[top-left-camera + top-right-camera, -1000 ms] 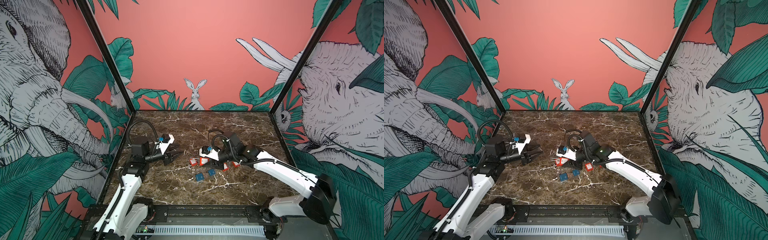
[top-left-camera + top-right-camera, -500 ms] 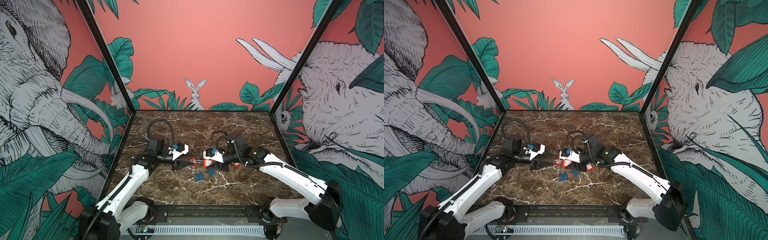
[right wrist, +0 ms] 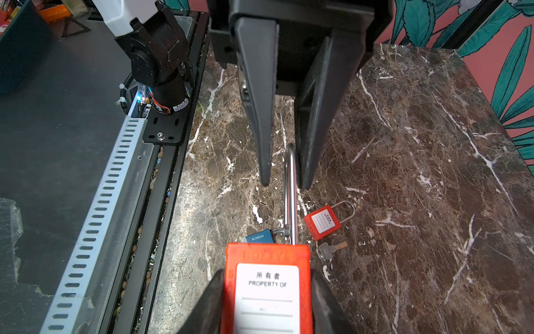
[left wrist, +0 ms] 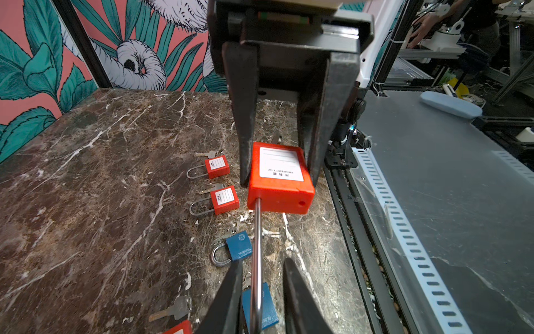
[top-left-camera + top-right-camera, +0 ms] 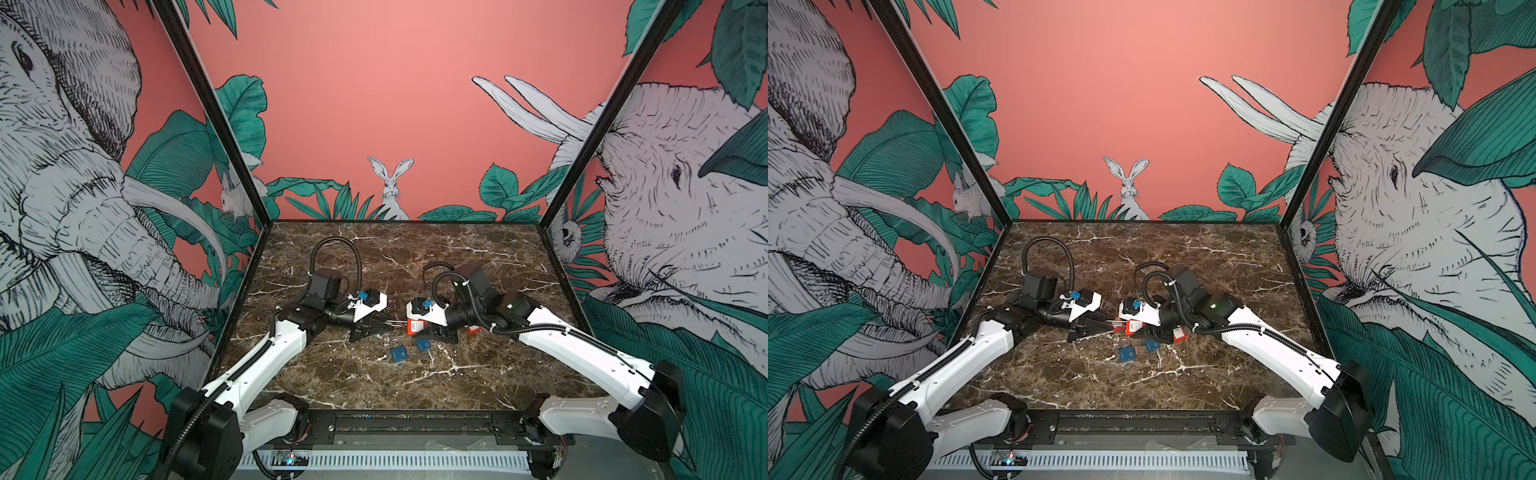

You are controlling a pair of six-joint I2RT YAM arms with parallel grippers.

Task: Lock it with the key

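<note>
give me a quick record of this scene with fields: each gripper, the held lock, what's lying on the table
right gripper: shut on the red padlock, gripping its body
left gripper: open, fingers either side of the shackle, gaps showing
shackle state: one leg in the body, the other hole empty
key in held lock: cannot tell
table: small red padlocks, blue padlocks, loose keys

The red padlock [image 3: 267,289] runs off the picture edge, its base hidden inside the right pincer [image 4: 279,180].
</note>
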